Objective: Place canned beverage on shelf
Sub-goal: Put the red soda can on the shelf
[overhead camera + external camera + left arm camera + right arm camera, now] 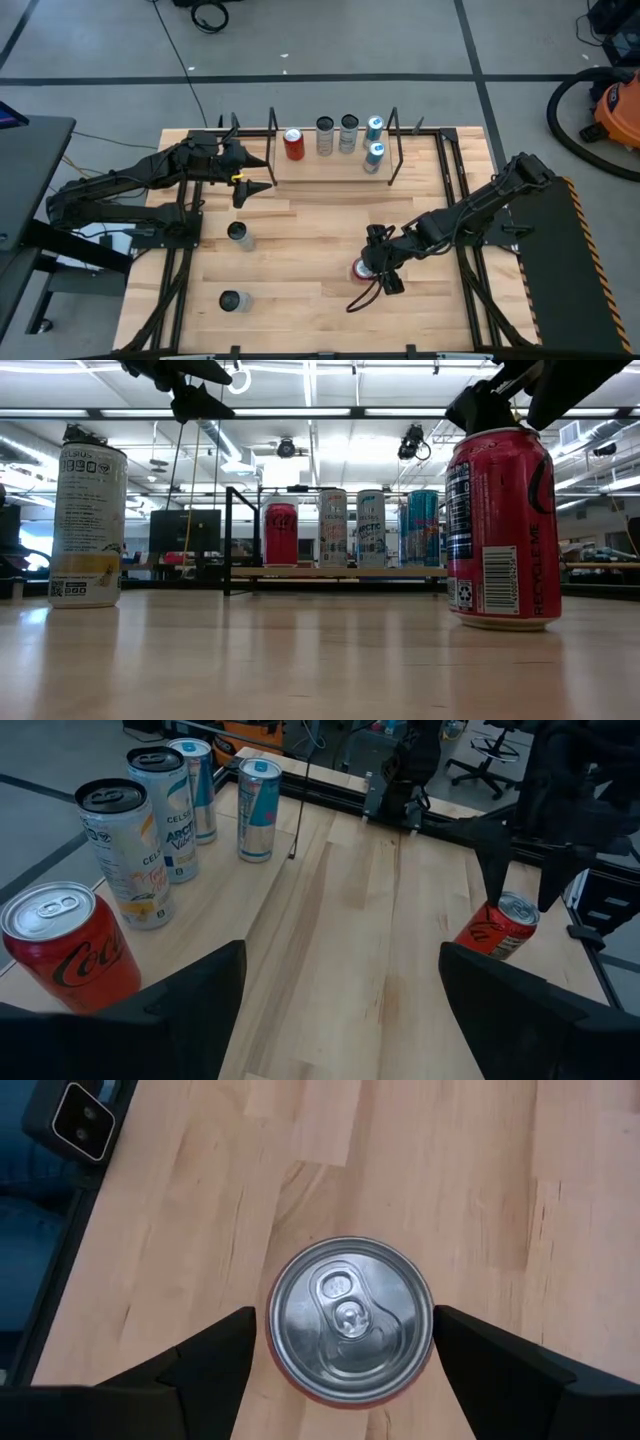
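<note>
Right end effector (pixel 340 1342) hangs directly over the red can (pixel 350 1320), fingers spread to either side of the rim, not touching it (can upright on the desk (pixel 320 230), near the front right). Left end effector (pixel 252 172) is open wide and empty, just off the shelf's (pixel 330 160) left end. The shelf at the desk's back edge carries a red can (pixel 293 145), two pale cans and a blue one, with another blue can just in front. Two more cans (pixel 237 233) stand on the desk's left side.
</note>
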Controlling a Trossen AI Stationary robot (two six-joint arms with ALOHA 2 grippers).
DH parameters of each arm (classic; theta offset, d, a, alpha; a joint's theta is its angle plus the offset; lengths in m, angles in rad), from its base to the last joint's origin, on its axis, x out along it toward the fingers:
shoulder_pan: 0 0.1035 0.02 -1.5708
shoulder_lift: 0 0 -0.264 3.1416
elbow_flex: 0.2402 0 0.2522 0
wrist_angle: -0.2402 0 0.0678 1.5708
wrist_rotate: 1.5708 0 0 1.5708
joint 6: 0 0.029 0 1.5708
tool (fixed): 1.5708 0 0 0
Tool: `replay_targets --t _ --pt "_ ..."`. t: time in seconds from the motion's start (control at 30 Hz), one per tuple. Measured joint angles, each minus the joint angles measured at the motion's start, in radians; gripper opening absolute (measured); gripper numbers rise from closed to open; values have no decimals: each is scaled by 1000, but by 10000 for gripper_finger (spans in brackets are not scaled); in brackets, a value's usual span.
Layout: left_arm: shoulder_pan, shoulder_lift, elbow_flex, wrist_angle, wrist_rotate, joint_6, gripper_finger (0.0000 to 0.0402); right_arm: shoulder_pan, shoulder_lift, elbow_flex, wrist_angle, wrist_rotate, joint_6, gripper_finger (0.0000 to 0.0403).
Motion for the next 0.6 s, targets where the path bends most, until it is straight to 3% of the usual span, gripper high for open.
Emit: replay_targets --t 0.3,0.6 --pt "0 0 0 0 0 0 332 -8 0 0 2 -31 -58 318" --pt "0 0 0 0 0 0 332 -13 0 0 47 -45 -89 391"
